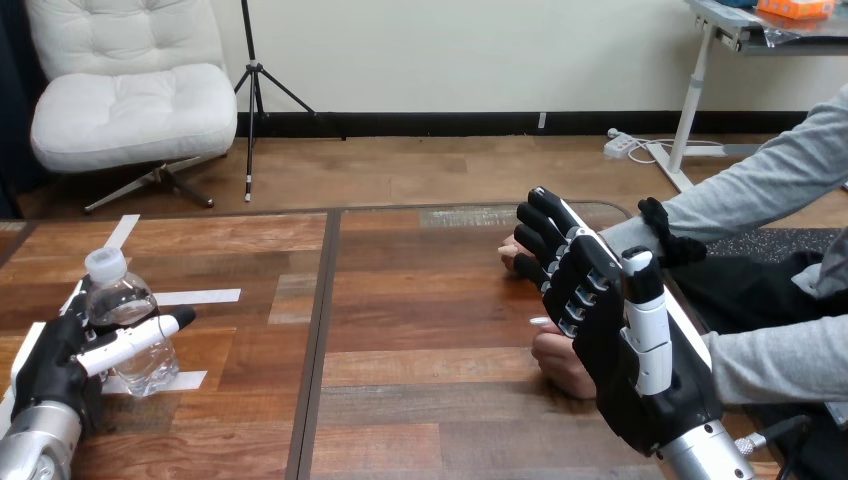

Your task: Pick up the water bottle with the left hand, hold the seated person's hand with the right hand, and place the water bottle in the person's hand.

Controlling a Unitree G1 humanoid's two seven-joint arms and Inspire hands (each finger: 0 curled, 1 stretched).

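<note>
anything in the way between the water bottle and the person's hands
Nothing visible on the table stands between the water bottle, standing within the open left hand, and the person's hands. The right hand shows in front of those hands, hiding part of them.

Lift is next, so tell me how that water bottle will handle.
The water bottle looks like thin clear plastic, so it probably dents under a hard squeeze. It is small, so likely light. Standing upright and narrow, it could tip if the left hand nudges it sideways.
</note>
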